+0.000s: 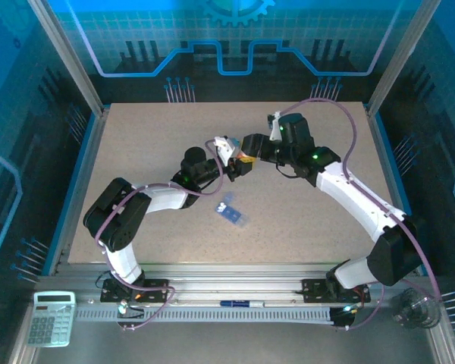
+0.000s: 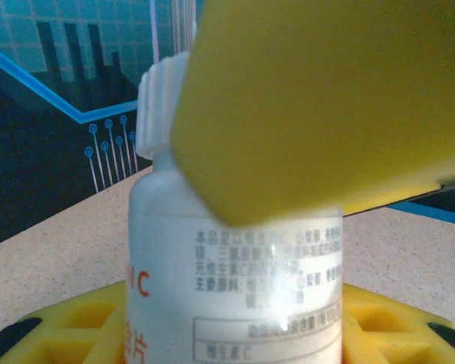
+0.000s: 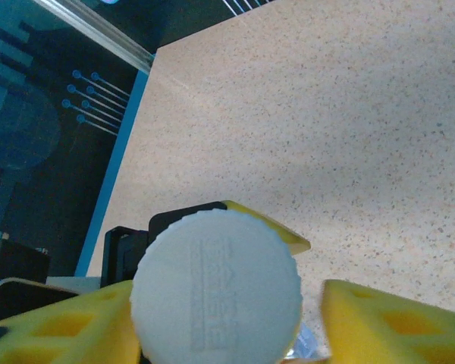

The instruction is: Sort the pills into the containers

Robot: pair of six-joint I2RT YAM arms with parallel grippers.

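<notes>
Left hand (image 2: 235,327) grips a white plastic bottle (image 2: 235,280) by the body. The label has an orange "C" and small Chinese print, mostly too blurred to read. Right wrist cam: ribbed white cap (image 3: 216,296), embossed text illegible. Right hand (image 3: 229,315) straddles it unclamped, with a gap on one side. Top cam: translucent blue pill box (image 1: 232,211) lies on the speckled desk (image 1: 311,227), nearer the bases, apart from both hands.

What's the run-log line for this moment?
left gripper: shut on bottle | right gripper: open around cap | pill box: on table
</notes>
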